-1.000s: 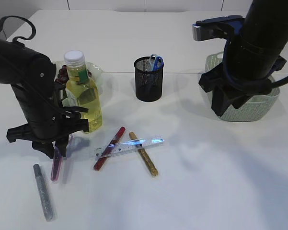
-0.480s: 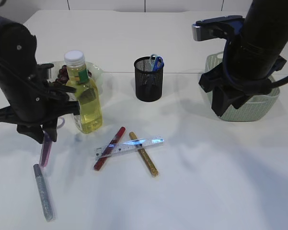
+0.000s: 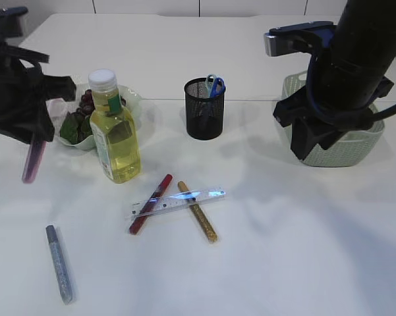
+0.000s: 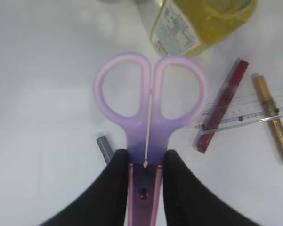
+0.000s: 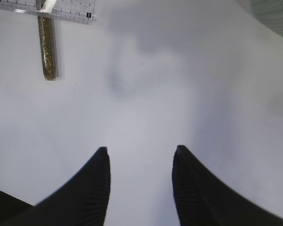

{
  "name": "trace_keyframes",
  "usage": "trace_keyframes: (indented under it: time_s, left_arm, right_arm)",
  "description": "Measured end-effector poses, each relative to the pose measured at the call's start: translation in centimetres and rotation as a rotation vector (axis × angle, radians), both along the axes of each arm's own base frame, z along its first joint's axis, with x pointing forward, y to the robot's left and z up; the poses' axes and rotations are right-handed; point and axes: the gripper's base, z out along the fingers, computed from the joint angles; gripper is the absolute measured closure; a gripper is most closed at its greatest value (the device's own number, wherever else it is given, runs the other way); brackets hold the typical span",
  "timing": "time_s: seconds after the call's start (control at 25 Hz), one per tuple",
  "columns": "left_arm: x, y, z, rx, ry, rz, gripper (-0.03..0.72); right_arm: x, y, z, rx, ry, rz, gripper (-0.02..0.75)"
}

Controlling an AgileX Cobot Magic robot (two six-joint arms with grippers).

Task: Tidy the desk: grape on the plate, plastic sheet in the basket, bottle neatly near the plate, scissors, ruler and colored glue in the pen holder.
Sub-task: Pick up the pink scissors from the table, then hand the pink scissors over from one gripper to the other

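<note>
The light, stiff purple plastic scissors (image 4: 148, 117) are held by the blades in the left gripper (image 4: 143, 162), at the frame's bottom middle.

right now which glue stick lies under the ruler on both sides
The gold glue stick: the ruler crosses its upper part. The red one also runs under it, while the silver one lies alone at the front left.
</note>
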Motion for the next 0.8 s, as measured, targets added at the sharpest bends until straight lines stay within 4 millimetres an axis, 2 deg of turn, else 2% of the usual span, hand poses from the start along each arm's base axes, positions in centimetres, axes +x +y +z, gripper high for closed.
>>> trace_keyframes:
  time_s: [0.28,0.8]
  left_arm:
    - [-2.2,0.3,3.7,-0.073,-0.090,-0.081,0.532]
    - [-2.9,-1.7,4.6,-0.310,-0.091,-0.156,0.532]
  right_arm:
    - [0.1,0.9,0.1,0.099,-0.008,-0.018,0.383]
    - [0.8,5.3,2.7,0.694,-0.059,-0.084,0.383]
